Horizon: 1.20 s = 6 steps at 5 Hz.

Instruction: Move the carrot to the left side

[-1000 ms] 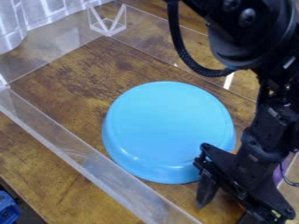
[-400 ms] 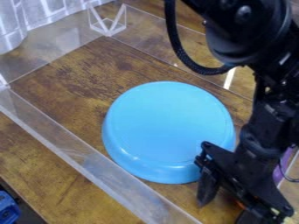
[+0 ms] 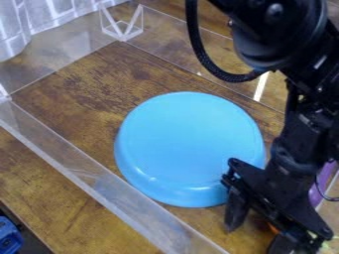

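Orange, a small bit of it, shows at the black gripper's (image 3: 276, 210) fingertips, low on the right of the view; you're probably looking at the carrot (image 3: 275, 230), but the fingers cover nearly all of it. Can't tell whether they've closed on it or just straddle it, so don't count it as grasped. Gripper is down low by the near clear wall (image 3: 146, 208), likely because the carrot lies in that corner beside the blue plate (image 3: 192, 149). Plate takes up the middle of the wooden surface (image 3: 79, 94), right between the gripper and the left side, so a low straight drag would likely run into it. Judging the step as grasping: confirm the pinch, lift above the plate rim, then carry left. Open wood left of the plate looks like a sensible drop spot. Watch the purple thing (image 3: 322, 185) behind the gripper; opening wide there could nudge it. Stubby carrot may roll if you catch it off-centre.
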### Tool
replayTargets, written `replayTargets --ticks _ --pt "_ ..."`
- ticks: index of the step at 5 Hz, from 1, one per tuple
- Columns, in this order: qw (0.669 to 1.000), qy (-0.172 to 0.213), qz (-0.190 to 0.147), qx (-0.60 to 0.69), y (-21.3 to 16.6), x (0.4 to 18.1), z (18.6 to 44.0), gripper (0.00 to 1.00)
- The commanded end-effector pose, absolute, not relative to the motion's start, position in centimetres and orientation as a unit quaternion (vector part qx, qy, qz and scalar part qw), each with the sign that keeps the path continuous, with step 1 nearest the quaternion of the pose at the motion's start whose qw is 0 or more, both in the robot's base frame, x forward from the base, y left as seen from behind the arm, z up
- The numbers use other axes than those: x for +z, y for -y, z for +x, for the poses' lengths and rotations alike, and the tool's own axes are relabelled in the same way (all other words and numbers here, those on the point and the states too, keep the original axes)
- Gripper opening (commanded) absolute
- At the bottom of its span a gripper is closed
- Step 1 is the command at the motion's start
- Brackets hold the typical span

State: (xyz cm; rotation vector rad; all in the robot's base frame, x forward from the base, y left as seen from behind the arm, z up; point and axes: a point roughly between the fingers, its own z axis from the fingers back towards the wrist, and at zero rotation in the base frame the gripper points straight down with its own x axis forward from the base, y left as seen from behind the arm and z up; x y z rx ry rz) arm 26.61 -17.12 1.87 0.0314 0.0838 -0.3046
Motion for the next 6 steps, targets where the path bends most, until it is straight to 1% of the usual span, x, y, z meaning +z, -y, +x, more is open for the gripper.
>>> replayTargets --ticks 1,3,4,6 --pt "0.989 -0.019 0.005 -0.146 16.7 3.2 28.0 0.0" --pt "0.978 -0.021 0.003 -0.208 16.2 3.2 27.4 0.0" --pt "0.974 -0.021 0.005 -0.227 15.5 3.3 28.0 0.0" --pt "0.979 -0.02 0.006 -0.205 14.8 3.4 28.3 0.0"
